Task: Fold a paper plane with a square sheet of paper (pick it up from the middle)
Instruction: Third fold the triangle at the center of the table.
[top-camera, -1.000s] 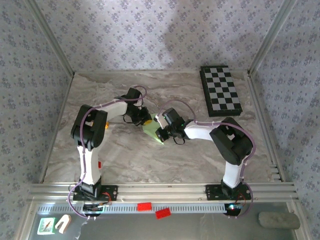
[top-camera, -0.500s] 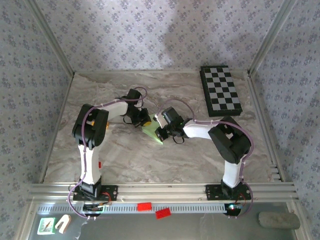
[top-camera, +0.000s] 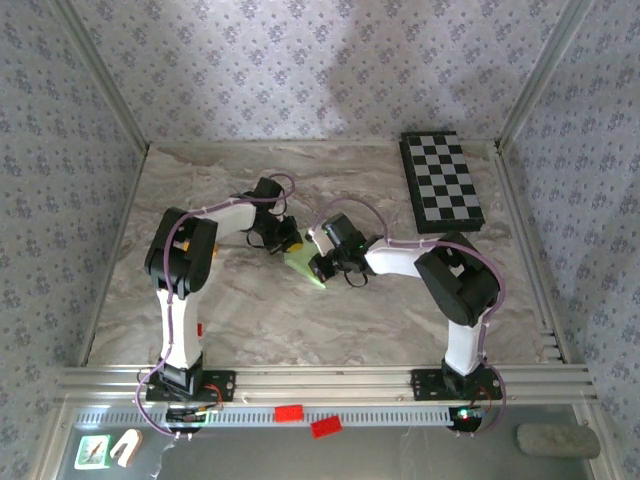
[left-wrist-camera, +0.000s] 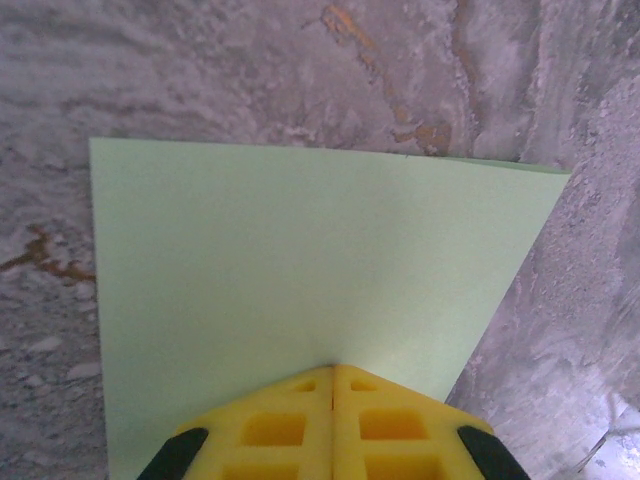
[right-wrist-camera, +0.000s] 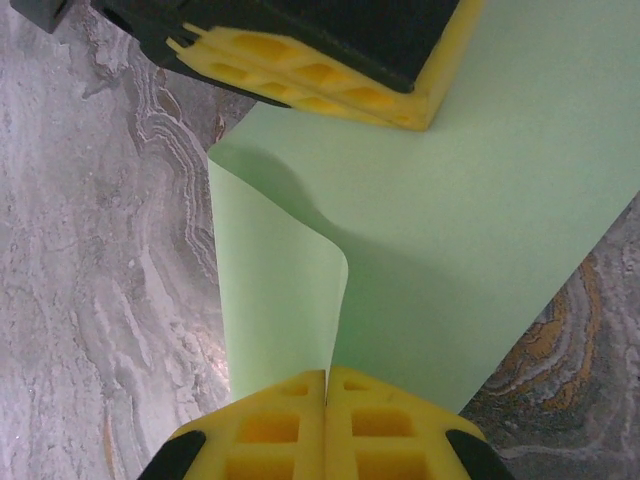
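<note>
Your shut left pincer (left-wrist-camera: 333, 373) presses on and your right pincer (right-wrist-camera: 327, 375) pinches the square sheet of paper (left-wrist-camera: 300, 260) near the middle of the surface (top-camera: 250, 320); one flap (right-wrist-camera: 280, 290) curls over, so I judge folding only partway, no plane shape yet.

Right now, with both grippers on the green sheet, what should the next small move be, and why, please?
Probably the right gripper should ease its pinched flap down flat: the square sheet of paper is clamped by the shut right gripper, the shut left gripper only pressing it down, and the flap stands curled up, uncreased.
</note>
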